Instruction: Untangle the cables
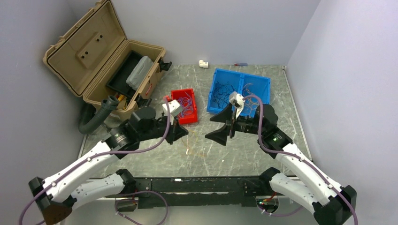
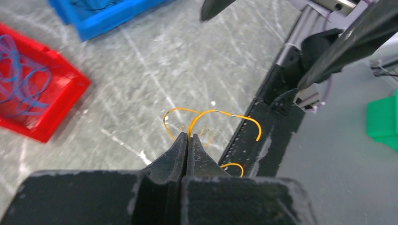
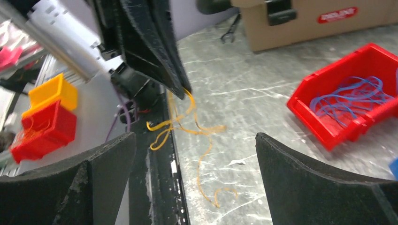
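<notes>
Held a small knot of orange wires (image 2: 213, 112) between the pressed-together tips of the left hand (image 2: 187, 137), with loops springing out beyond and strands trailing down above the table (image 2: 155, 70) near its front edge. Had the right hand (image 3: 195, 136) spread wide and empty, facing those strands. Judged the wires feather-light, limp yet springy, easily snagged; best taken at a loose trailing end and drawn out gently.

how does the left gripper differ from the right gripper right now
The left gripper has its jaws shut on the yellow-orange cables; the right gripper has its jaws wide open and holds nothing. The cables hang from the left gripper above the table; the right gripper does not touch them. Both are black.
</notes>
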`<state>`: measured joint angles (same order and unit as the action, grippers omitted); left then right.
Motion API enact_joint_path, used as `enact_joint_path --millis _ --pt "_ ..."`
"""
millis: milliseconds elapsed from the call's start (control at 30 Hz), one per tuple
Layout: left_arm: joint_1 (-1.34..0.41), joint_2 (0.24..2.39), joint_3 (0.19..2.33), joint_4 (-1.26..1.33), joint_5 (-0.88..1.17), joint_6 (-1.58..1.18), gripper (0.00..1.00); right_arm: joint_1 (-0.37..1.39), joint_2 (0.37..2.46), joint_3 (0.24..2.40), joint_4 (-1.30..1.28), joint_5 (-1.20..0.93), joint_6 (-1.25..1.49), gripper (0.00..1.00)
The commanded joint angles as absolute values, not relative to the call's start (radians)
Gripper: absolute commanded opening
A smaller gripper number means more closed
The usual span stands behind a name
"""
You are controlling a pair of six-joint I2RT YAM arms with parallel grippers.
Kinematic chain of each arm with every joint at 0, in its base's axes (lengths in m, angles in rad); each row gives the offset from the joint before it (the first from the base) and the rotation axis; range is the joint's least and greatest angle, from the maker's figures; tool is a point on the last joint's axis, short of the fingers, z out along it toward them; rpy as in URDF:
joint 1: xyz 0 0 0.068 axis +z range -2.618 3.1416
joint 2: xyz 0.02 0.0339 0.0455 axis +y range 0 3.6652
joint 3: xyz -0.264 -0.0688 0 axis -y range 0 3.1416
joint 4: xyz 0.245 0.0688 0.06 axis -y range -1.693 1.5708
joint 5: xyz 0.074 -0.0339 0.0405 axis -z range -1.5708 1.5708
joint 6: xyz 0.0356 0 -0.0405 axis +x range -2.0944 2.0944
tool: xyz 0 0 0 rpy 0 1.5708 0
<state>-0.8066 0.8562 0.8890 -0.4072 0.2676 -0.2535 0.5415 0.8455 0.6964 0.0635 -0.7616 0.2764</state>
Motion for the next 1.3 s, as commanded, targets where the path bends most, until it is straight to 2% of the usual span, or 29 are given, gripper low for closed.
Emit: enact_joint_path --millis 0,233,533,767,800,833,900,933,1067,1100,1200,1267 --pt "-0.902 0.954 1.015 -0.339 0.339 -0.244 0.00 0.597 0.824 0.716 0.104 -0.845 0.189 1.00" --pt "-1.049 1.152 1.201 -0.477 0.255 -0.153 0.00 0.662 0.845 0.738 0.034 -0.816 0.124 1.00" --pt "-1.081 1.191 1.243 -0.444 0.245 -0.140 0.00 0.690 0.785 0.678 0.013 -0.833 0.127 0.98" --pt "-1.081 1.168 1.219 -0.376 0.252 -0.161 0.00 0.708 0.732 0.629 0.060 -0.796 0.177 0.87" --pt "-1.082 1.159 1.211 -0.367 0.251 -0.166 0.00 0.710 0.722 0.623 0.068 -0.792 0.184 0.83" --pt "-1.082 1.153 1.206 -0.356 0.250 -0.167 0.00 0.710 0.716 0.617 0.075 -0.788 0.193 0.73" --pt "-1.081 1.136 1.193 -0.341 0.249 -0.174 0.00 0.711 0.711 0.614 0.082 -0.785 0.205 0.42" --pt "-1.082 1.130 1.187 -0.334 0.248 -0.180 0.00 0.712 0.713 0.615 0.079 -0.784 0.207 0.31" --pt "-1.082 1.109 1.168 -0.315 0.229 -0.199 0.02 0.713 0.725 0.627 0.071 -0.791 0.218 0.04" --pt "-1.081 1.106 1.166 -0.313 0.224 -0.206 0.06 0.714 0.725 0.629 0.072 -0.788 0.220 0.00" --pt "-1.083 1.090 1.153 -0.306 0.196 -0.227 0.20 0.715 0.712 0.629 0.073 -0.748 0.229 0.00" --pt "-1.081 1.065 1.136 -0.298 0.160 -0.241 0.38 0.715 0.701 0.630 0.058 -0.644 0.236 0.00"
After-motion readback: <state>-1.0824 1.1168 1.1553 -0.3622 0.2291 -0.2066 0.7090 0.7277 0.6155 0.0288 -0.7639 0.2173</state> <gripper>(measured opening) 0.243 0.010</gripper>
